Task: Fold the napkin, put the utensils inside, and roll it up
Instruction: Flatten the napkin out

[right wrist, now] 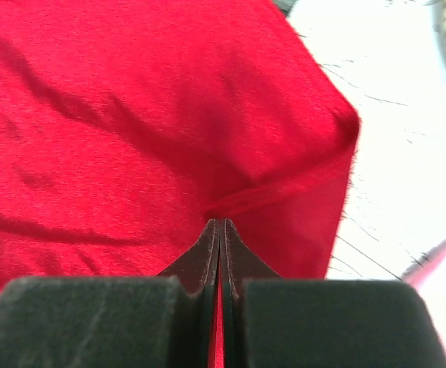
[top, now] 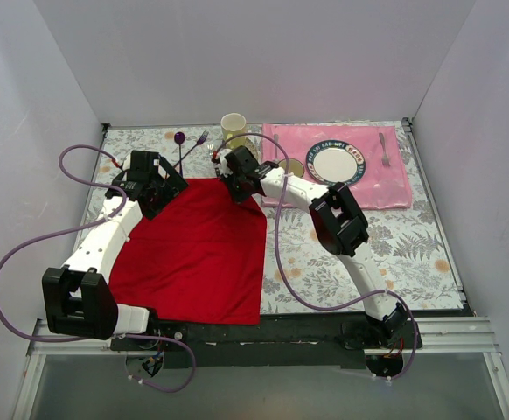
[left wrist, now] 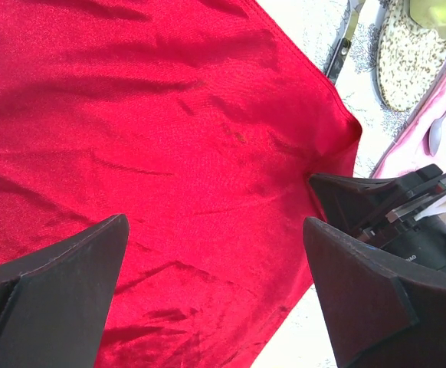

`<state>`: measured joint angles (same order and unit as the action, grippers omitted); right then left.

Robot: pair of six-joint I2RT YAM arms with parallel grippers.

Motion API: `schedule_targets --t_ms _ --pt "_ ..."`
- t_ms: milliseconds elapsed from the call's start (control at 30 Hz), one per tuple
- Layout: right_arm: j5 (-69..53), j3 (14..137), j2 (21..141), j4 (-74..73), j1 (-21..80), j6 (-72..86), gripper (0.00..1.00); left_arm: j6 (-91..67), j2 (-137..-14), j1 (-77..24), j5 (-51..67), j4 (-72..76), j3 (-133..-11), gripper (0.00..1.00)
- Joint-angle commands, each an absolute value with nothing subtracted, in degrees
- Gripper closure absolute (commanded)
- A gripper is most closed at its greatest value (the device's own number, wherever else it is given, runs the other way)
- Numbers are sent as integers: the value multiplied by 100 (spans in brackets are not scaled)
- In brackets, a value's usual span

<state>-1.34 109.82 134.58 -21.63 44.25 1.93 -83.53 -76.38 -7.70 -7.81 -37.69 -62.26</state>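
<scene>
We log the napkin (top: 198, 254) flat on the counter (top: 394, 245), far edge running left-right: right jaws pinch its far right corner, left jaws hang spread over the far left.

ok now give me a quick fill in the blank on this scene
The right gripper is shut on a corner of the ___ napkin.
The left gripper hangs above the napkin with jaws ___.
The plate sits on a ___ placemat.
Missing words: red; open; pink.
</scene>
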Motion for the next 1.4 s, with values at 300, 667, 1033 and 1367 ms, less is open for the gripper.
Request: schedule_targets --t_ms 300,667,1033,1367 --pt "326 11303 13254 -2355 4175 -378 99 -8394 -7471 -765 -677 -3806 -6091 2" --pt "-114 10907 12894 -2136 4438 -176 70 -8385 -7752 -765 -71 -3542 -5968 2" --pt "156 11329 13262 -2267 4562 -263 54 -8350 -7752 -765 167 -3515 -5959 2" --pt "211 11382 13509 -2233 4509 -361 54 -8349 -7629 -765 105 -3525 -5950 2"
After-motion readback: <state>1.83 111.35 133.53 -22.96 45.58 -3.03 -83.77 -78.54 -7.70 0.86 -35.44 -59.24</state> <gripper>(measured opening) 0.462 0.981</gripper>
